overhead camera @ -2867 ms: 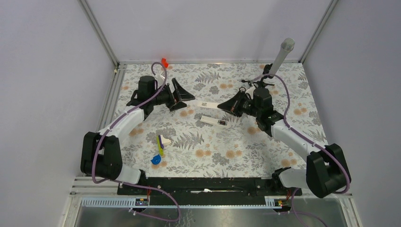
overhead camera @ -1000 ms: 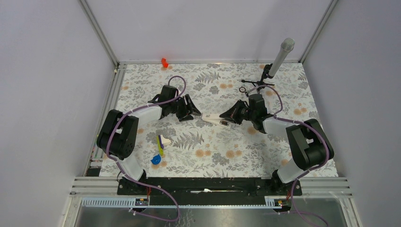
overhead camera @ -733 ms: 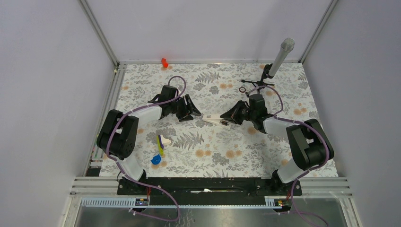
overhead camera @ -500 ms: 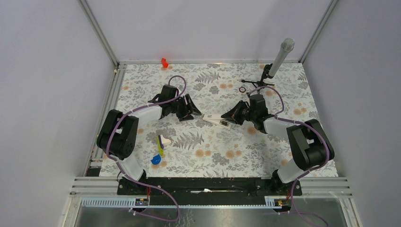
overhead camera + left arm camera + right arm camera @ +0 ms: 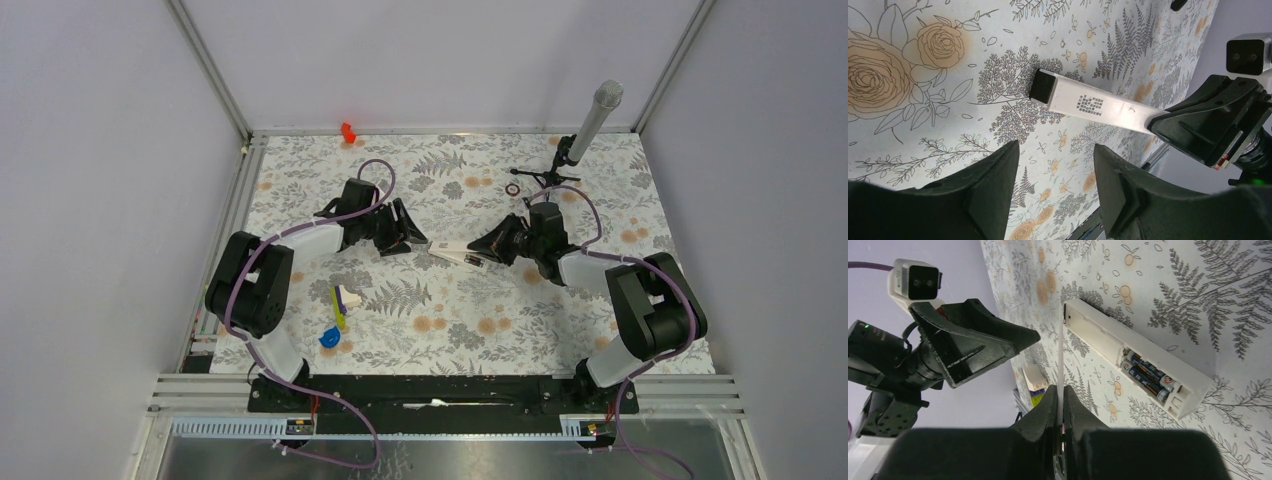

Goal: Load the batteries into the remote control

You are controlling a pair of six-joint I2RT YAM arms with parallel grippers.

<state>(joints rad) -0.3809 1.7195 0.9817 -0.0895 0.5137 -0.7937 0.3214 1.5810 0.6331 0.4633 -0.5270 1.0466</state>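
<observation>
floral mat: remote control beside right gripper pinching cover; left gripper spread.

Held battery cover blocks left claw's forward path.

A few seconds ago both arms reached far out over the counter. Now the left arm and the right arm are folded, with elbows high. The left fingers have moved nearer to the remote. The right fingers have come down with the thin white cover. It was beyond the remote and is now close along its far side.
</observation>
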